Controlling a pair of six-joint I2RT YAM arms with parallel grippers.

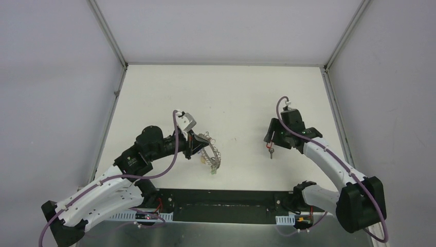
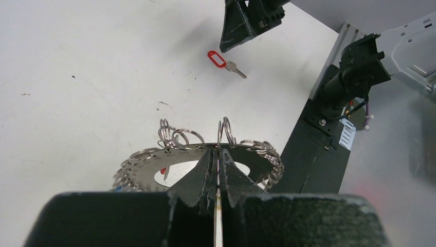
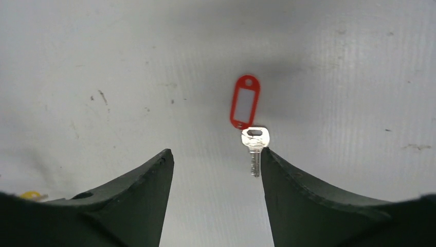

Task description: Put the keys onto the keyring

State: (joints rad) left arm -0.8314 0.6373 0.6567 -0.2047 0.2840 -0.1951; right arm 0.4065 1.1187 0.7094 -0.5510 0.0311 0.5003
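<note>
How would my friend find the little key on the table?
Look at the white table, on its right side, just under the right gripper. A small silver key lies flat there by itself. It has a red oval tag, unlike the big ring of silver loops on the left.

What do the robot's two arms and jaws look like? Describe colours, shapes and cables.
Both the left arm and the right arm have white shells with rows of small dark dots, joined by chunky black joints. A purple cable runs loosely along each. The jaws are matt black, wedge-shaped and taper to a tip.
</note>
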